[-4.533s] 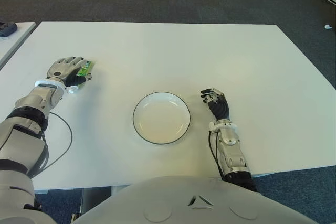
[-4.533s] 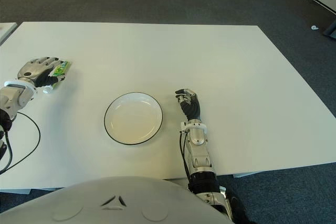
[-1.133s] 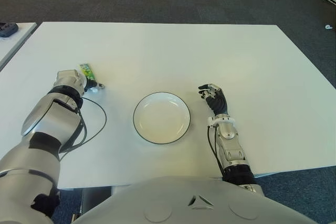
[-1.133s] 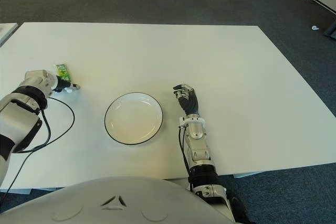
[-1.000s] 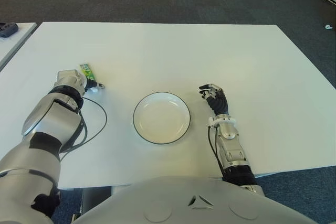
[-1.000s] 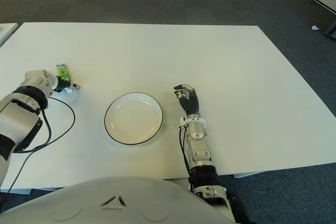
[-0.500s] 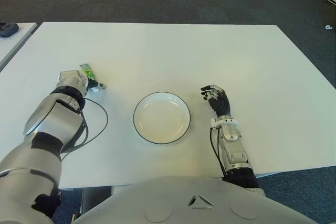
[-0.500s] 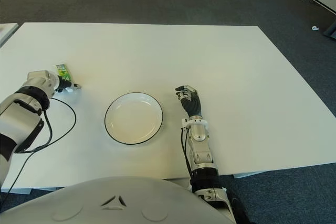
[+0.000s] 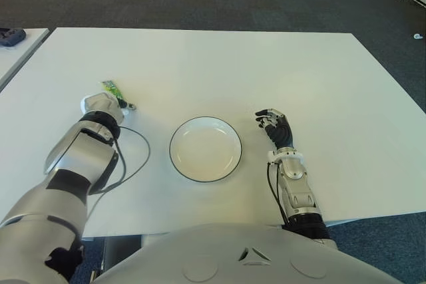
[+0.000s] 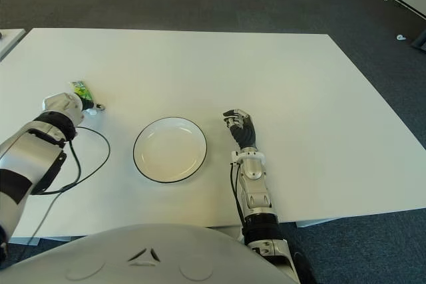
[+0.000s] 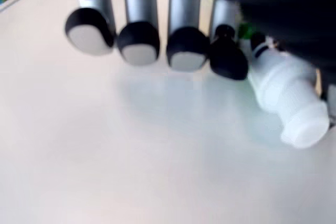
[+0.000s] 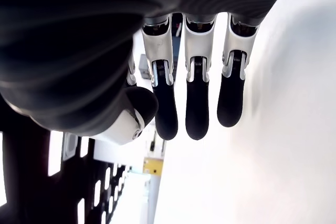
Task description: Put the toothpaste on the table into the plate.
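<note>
The toothpaste (image 9: pixel 110 89) is a green tube with a white cap (image 11: pixel 287 109). It sits at the table's left side, in my left hand (image 9: pixel 100 104). My fingers (image 11: pixel 137 40) are curled over the tube, and the cap sticks out beside them just above the white table (image 9: pixel 266 64). The white plate with a dark rim (image 9: pixel 172 147) stands near the front middle, well to the right of that hand, with nothing in it. My right hand (image 9: pixel 275 126) shows just right of the plate, its fingers (image 12: pixel 197 111) relaxed and holding nothing.
A black cable (image 9: pixel 136 161) loops over the table from my left wrist towards the front edge. A second white table at the far left carries a dark object (image 9: pixel 12 34). Dark carpet lies beyond the far edge.
My left hand has turned and closed around the toothpaste, then shifted slightly right towards the plate with it. The right hand has barely moved.
</note>
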You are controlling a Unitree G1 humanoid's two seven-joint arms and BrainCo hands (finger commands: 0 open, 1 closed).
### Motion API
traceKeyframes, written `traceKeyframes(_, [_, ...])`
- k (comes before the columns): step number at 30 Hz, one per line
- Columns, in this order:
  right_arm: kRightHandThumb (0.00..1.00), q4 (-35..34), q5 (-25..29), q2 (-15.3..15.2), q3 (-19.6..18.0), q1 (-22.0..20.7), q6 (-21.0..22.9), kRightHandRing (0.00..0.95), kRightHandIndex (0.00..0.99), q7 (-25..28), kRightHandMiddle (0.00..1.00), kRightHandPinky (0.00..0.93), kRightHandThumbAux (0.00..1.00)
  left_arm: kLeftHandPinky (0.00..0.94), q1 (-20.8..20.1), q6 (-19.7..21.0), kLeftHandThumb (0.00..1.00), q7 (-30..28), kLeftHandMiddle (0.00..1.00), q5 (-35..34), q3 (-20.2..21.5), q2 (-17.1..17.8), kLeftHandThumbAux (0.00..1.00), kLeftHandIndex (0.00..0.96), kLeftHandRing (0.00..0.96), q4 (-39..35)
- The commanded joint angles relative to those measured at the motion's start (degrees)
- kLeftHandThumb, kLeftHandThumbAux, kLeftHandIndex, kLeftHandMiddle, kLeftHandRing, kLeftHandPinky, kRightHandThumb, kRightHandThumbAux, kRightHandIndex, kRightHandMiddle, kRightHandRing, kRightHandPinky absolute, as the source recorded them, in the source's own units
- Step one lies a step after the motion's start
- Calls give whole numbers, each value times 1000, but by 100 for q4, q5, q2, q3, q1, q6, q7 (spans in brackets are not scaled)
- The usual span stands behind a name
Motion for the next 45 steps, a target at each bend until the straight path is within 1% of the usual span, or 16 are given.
traceKeyframes(1, [705,-13,82,-8,-45,46,36,396,419,29,404,425,730,926,179,267,107,361,904,-327,307,-346,816,796,919,50])
traceKeyframes(6, [706,-25,92,-11,-56,63,-2,401,420,33,410,431,730,927,174,375,85,516,901,-440,471,-414,878,733,928,56])
traceKeyframes(8, [706,-33,95,-13,-61,69,0,404,420,36,412,435,730,927,182,363,79,593,899,-484,547,-427,895,695,930,46])
traceKeyframes(11, [706,-49,74,-17,-63,74,30,404,420,24,412,432,730,929,193,304,75,659,897,-525,610,-427,909,665,933,39])
traceKeyframes(12, [706,-53,66,-17,-64,75,40,403,420,19,411,431,730,926,194,290,197,667,894,-530,622,-426,872,619,930,39])
traceKeyframes(13, [706,-55,62,-16,-64,75,46,402,420,16,409,428,730,923,194,283,374,671,889,-531,630,-426,818,553,927,41])
traceKeyframes(14, [706,-57,60,-16,-64,75,49,402,420,15,409,426,730,920,194,278,488,675,886,-530,637,-426,783,511,925,43])
traceKeyframes(17, [705,-98,26,-16,-61,98,91,400,420,-11,406,425,730,916,195,256,625,638,883,-519,620,-415,742,459,922,48])
traceKeyframes(19, [705,-107,12,-15,-60,101,106,399,419,-23,405,426,730,914,190,255,657,618,882,-514,609,-411,732,446,921,54])
traceKeyframes(26, [705,-94,23,-26,-51,107,49,400,419,-3,406,428,730,910,191,227,691,639,880,-541,633,-404,722,434,916,46])
traceKeyframes(45, [706,-51,50,-27,-57,98,-36,399,420,10,407,421,730,909,216,115,697,825,881,-615,762,-374,720,435,913,18])
